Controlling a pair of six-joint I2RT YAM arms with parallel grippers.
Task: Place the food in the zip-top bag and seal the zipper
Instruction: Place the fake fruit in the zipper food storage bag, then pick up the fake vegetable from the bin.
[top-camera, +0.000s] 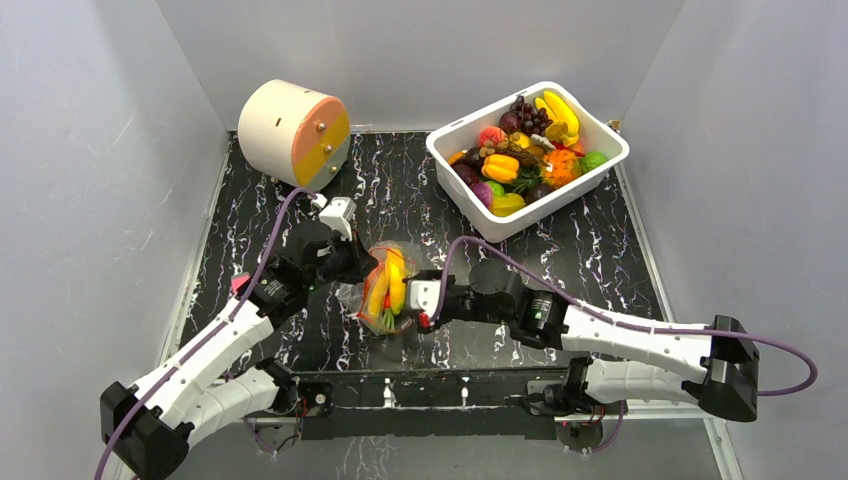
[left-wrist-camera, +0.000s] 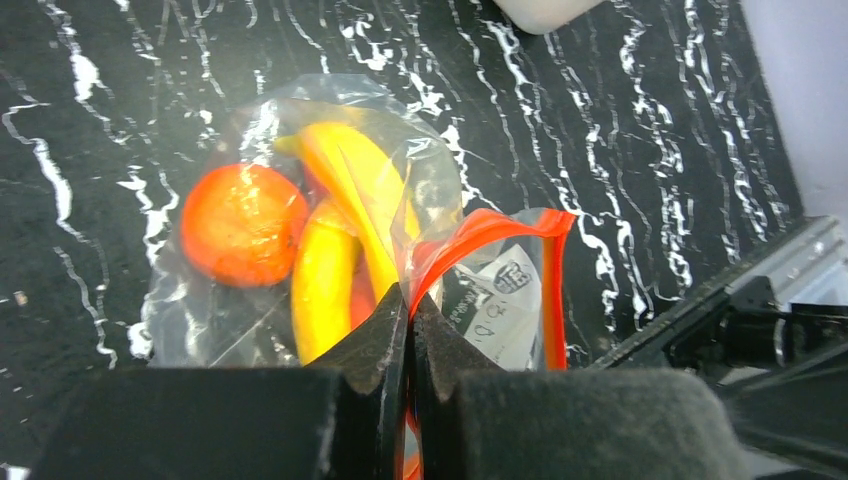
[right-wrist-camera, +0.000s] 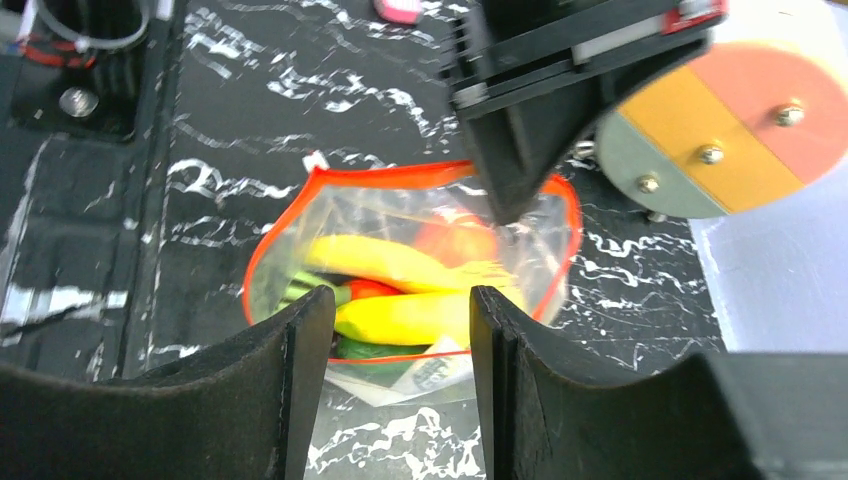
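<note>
zip-top bag (left-wrist-camera: 425, 175), white label (left-wrist-camera: 505, 292), print illegible

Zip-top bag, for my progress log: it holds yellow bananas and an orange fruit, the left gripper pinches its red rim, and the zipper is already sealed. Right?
Not sealed. The right wrist view shows the zipper gaping in a wide loop. The rest stands: bananas and orange fruit inside the zip-top bag, left gripper pinching the rim.
</note>
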